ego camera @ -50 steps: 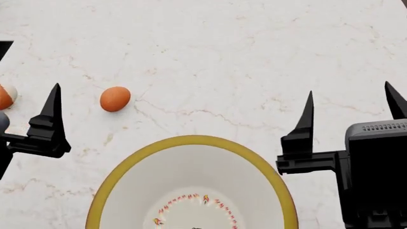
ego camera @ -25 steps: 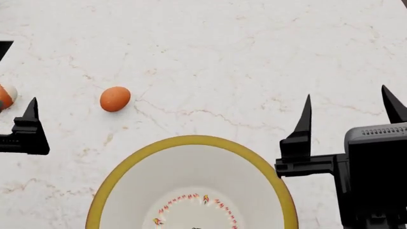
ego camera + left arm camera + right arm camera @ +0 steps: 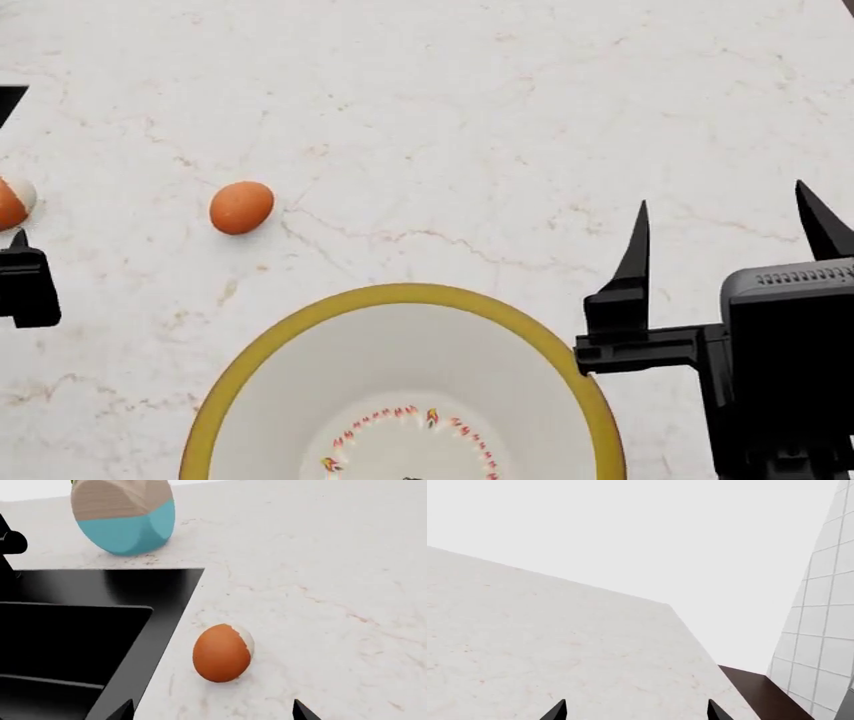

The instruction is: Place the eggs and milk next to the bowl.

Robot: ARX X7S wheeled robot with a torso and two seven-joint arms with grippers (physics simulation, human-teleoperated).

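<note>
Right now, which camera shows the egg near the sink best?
The left wrist view: that egg lies whole and close, on the counter beside the black sink. The head view catches only part of it at its left edge. The right wrist view misses it.

Two eggs (image 3: 242, 207) (image 3: 12, 203), one bowl (image 3: 267, 360), one teal and brown vessel (image 3: 123, 515), one black sink (image 3: 80, 630)

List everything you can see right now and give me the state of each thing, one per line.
Egg by the sink: lying on the counter, not held.
Second egg: lying on the counter beyond the bowl, apart from it.
Bowl: upright, nothing visible inside.
Teal and brown vessel: standing on the counter past the sink.
Left tool: open, empty.
Right tool: open, empty.
Milk: not in view.
</note>
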